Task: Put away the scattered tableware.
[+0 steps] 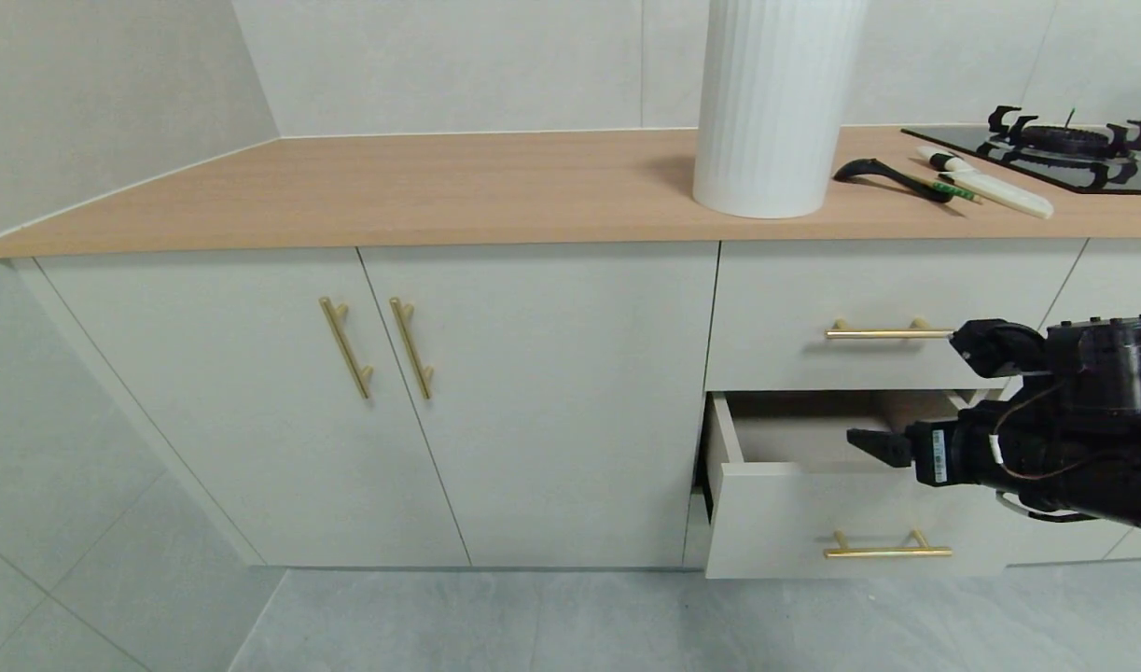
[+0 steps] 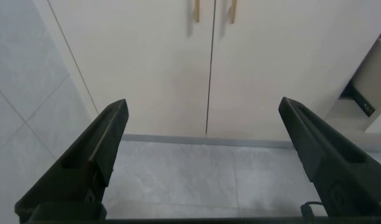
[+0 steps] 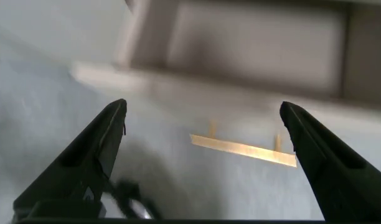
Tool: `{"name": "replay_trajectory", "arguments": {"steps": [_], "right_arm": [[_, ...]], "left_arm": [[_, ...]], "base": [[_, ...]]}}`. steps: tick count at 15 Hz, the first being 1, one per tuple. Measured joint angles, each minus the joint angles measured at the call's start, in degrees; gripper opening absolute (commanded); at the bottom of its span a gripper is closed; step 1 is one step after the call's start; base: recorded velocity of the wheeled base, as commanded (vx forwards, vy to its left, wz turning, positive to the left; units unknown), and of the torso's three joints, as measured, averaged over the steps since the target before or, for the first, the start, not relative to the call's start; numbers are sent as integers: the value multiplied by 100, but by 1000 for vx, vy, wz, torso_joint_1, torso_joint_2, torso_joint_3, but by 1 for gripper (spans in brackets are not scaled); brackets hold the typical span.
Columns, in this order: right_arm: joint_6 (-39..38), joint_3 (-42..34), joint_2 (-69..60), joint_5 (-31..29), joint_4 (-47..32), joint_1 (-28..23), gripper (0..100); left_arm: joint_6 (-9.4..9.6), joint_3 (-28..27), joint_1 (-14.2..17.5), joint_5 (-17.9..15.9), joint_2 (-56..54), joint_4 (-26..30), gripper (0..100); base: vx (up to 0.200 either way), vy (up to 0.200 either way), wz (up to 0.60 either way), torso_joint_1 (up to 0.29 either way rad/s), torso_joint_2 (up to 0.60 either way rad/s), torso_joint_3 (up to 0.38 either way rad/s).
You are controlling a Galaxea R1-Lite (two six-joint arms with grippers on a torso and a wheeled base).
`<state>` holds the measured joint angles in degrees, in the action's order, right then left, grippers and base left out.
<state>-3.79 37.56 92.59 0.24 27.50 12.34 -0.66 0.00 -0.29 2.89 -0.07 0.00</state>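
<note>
On the wooden counter at the right lie a black spoon, green chopsticks and a long white utensil. Below them the lower drawer stands pulled out, and what shows of its inside looks bare. My right gripper hangs open at the drawer's right front, holding nothing. In the right wrist view the open gripper looks down on the drawer's gold handle. My left gripper is open and empty, low above the floor before the cabinet doors.
A tall white ribbed vase stands on the counter left of the utensils. A black gas hob sits at the far right. The upper drawer is shut. Two shut cabinet doors are to the left, with grey tiled floor below.
</note>
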Motion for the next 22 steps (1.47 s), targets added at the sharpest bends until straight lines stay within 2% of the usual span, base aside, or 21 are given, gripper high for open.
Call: {"name": "replay_trajectory", "arguments": {"steps": [6, 10, 17, 22], "right_arm": [[-48, -71, 962, -785, 1495, 11, 100], [-50, -63, 1598, -1075, 1952, 11, 100], [-30, -134, 1907, -1140, 1807, 12, 100], [-34, -116, 1697, -1122, 1109, 12, 100]], "left_arm": [[0, 0, 2, -2, 0, 0, 100], [-2, 0, 0, -2, 0, 0, 100], [0, 0, -1, -2, 0, 0, 100], [-2, 0, 0, 0, 0, 0, 100]], "base": [[0, 0, 0, 0, 0, 0], [0, 0, 0, 0, 0, 0], [0, 0, 0, 0, 0, 0], [0, 0, 0, 0, 0, 0]]}}
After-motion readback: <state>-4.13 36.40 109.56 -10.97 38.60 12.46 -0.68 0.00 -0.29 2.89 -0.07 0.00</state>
